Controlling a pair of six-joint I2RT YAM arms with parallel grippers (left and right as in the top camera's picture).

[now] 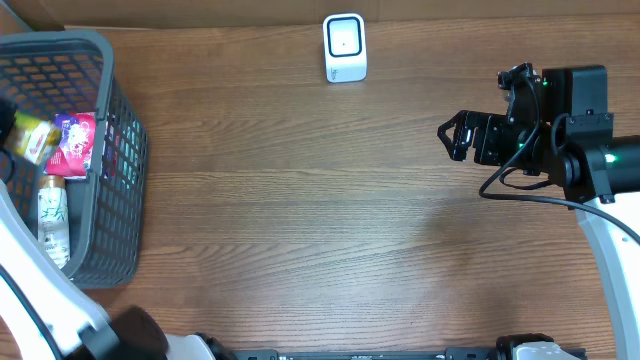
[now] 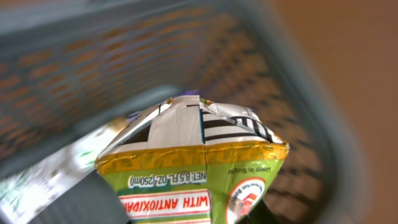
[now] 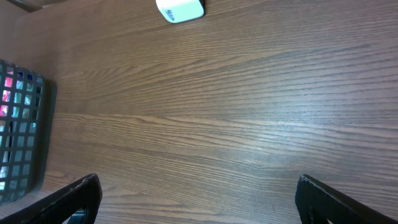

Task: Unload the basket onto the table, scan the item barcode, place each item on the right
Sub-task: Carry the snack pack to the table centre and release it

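The item, a green and yellow drink pouch (image 2: 199,168), hangs above the grey basket (image 2: 298,93). My left gripper (image 2: 177,214) is shut on it, with its dark fingers (image 2: 81,205) on either side of the pouch's lower part. A black striped code shows on the pouch's silver top. From overhead, the pouch (image 1: 33,140) sits at the basket's left edge, where the left gripper (image 1: 8,140) is mostly cut off. The white scanner (image 1: 345,47) stands at the table's far edge. My right gripper (image 1: 455,135) hovers open at the right, nothing between its fingers (image 3: 74,199).
The basket (image 1: 120,150) holds a pink packet (image 1: 78,143) and a pale bottle (image 1: 52,215). Bare wooden tabletop (image 1: 320,210) lies between the basket and the right arm. The scanner (image 3: 180,9) shows at the top of the right wrist view.
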